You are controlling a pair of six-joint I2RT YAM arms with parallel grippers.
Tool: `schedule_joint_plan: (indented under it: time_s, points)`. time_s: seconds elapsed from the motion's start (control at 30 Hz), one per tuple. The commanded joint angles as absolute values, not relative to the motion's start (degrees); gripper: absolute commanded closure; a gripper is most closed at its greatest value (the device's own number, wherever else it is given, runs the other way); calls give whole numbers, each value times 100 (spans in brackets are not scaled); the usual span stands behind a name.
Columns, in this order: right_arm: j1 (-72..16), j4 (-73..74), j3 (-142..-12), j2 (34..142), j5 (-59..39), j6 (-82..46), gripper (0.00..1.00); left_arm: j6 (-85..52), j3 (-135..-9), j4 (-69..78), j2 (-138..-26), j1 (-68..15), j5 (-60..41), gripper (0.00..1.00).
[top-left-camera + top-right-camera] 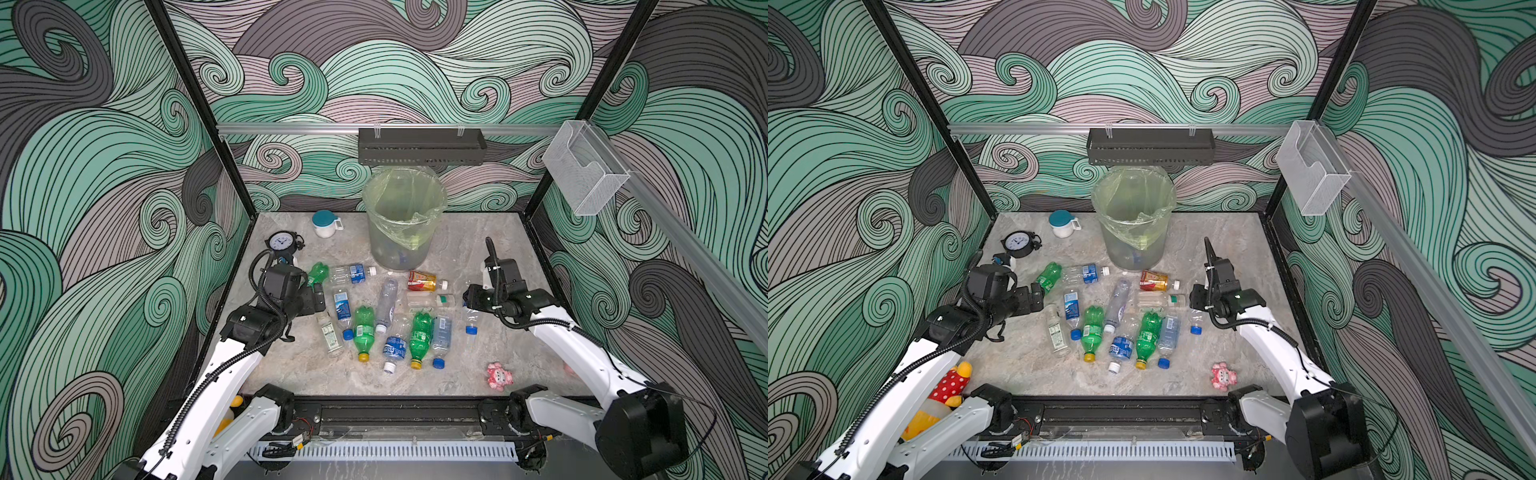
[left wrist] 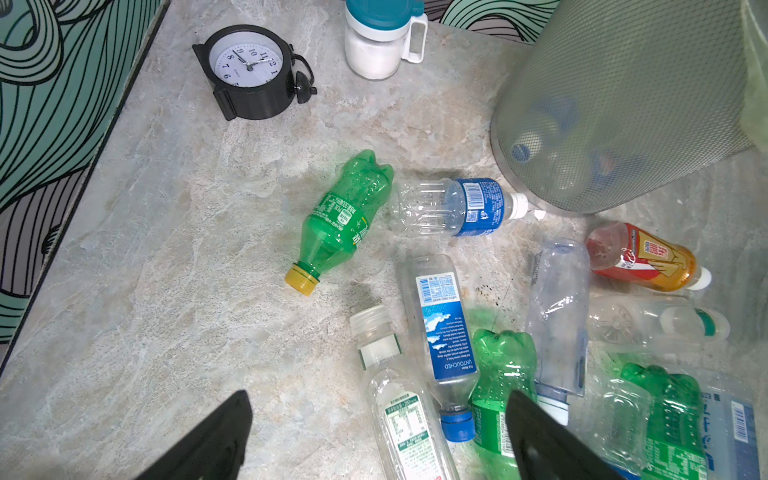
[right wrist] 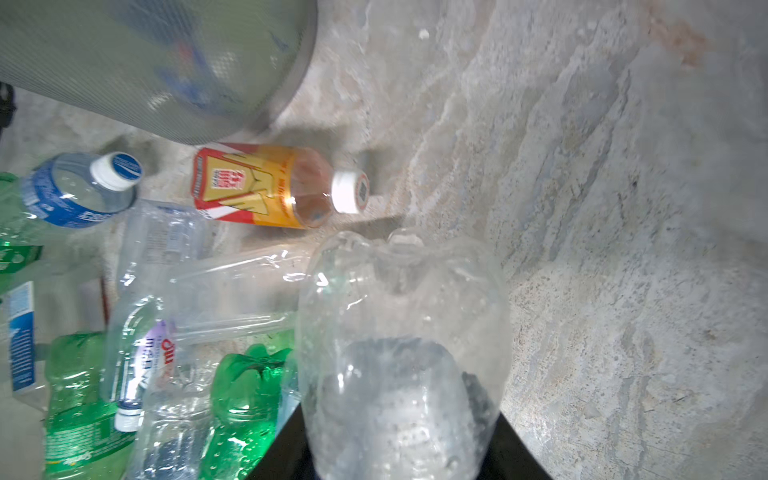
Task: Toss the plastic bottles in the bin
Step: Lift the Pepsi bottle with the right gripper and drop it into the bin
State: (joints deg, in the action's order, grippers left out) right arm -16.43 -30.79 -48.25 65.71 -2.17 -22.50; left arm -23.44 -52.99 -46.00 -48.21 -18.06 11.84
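1. The table (image 1: 291,365) carries everything. With the middle of the top views taken as the clock's centre, the robot's base lies at 6 o'clock.
2. The bin (image 1: 399,249) stands upright at 12 o'clock, against the far edge. A few bottles can be made out dimly through its wall.
3. The plastic bottles (image 1: 386,307) not yet binned lie flat in a loose heap about the centre, just short of the bin's foot. Most of the task is judged to be undone.
4. The left gripper (image 2: 380,395) is held at 9 o'clock with its jaws spread wide and nothing between them. The heap's nearest bottles lie just beyond them.
5. The right gripper (image 1: 469,296) is seen at 3 o'clock, clamped on a clear blue-capped bottle (image 3: 399,332).
6. That bottle's long axis runs roughly from 12 to 6 o'clock in a top view (image 1: 471,322). Its cap points to 6 o'clock and its base pokes out ahead of the jaws. Whether it has left the table cannot be told.
7. From the right gripper the bin lies at about 10 o'clock, near but far taller than the grip height. A lift is therefore judged necessary first, then a carry over the rim. The right arm, already loaded, is the one placed for this.
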Motion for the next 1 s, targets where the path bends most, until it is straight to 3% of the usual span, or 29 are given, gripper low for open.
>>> schedule_joint_plan:
  time_s: [0.0,0.33,0.6,0.63,0.67,0.7,0.83,0.97]
  points:
    - [-1610,-3246,-5220,6538,-342,-2085,56,-2444,-5309,-4815,-4685,-1762,1430,3]
    - [-1582,-3384,-5936,6688,-667,-1751,57,-2511,-5070,-4843,-4729,-1760,1592,3]
    - [-1673,-3054,-9350,8511,-2081,-1755,56,-2478,-4910,-4711,-4660,-1759,1541,3]
    - [-1699,-2955,-9805,8816,-2188,-1802,47,-2478,-4885,-4682,-4646,-1766,1526,3]
    - [-1742,-2943,-10335,9180,-2214,-1839,28,-2463,-4856,-4632,-4627,-1759,1498,3]
    - [-1774,-2980,-10781,9480,-2173,-1858,18,-2455,-4837,-4600,-4615,-1760,1471,3]
    - [-1811,-3305,-11960,10313,-2212,-1873,8,-2455,-4851,-4650,-4581,-1756,1376,3]
    - [-1819,-3167,-11074,9672,-1968,-1704,6,-2422,-4843,-4746,-4404,-1759,1389,3]
